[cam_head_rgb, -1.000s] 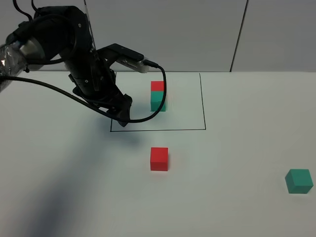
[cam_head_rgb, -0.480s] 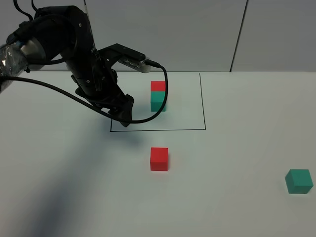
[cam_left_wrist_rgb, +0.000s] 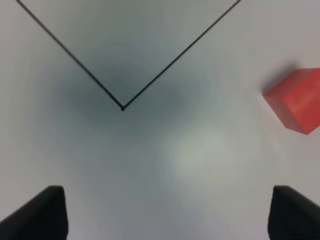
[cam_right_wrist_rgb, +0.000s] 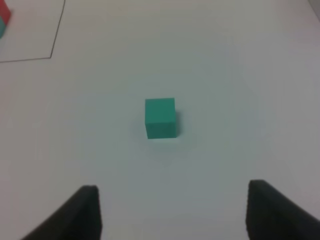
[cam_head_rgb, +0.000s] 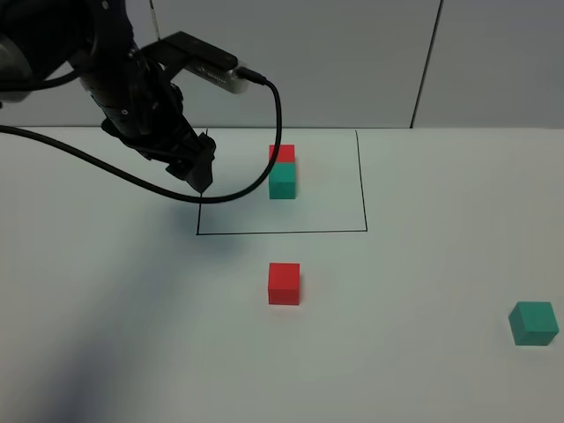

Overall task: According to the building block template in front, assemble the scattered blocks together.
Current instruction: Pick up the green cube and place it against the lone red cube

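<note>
The building block template is a red cube (cam_head_rgb: pixel 282 152) touching a teal cube (cam_head_rgb: pixel 283 180) inside a thin black rectangle (cam_head_rgb: pixel 365 185). Of the scattered blocks, the red one (cam_head_rgb: pixel 284 283) lies just in front of the rectangle and the teal one (cam_head_rgb: pixel 533 322) sits far right. My left gripper (cam_head_rgb: pixel 201 169) hangs above the rectangle's left side, open and empty. In the left wrist view its fingertips (cam_left_wrist_rgb: pixel 47 212) stand wide apart, above the rectangle's corner (cam_left_wrist_rgb: pixel 122 107), with the loose red block (cam_left_wrist_rgb: pixel 297 100) off to one side. My right gripper (cam_right_wrist_rgb: pixel 172 212) is open, short of the teal block (cam_right_wrist_rgb: pixel 160 117).
The white table (cam_head_rgb: pixel 423 264) carries only the blocks and the drawn rectangle. A black cable (cam_head_rgb: pixel 264 141) loops from the left arm over the rectangle, close to the template cubes. A wall stands behind the table's far edge.
The left arm has risen and pulled back from the rectangle's near-left corner toward the far left. No block has moved.
</note>
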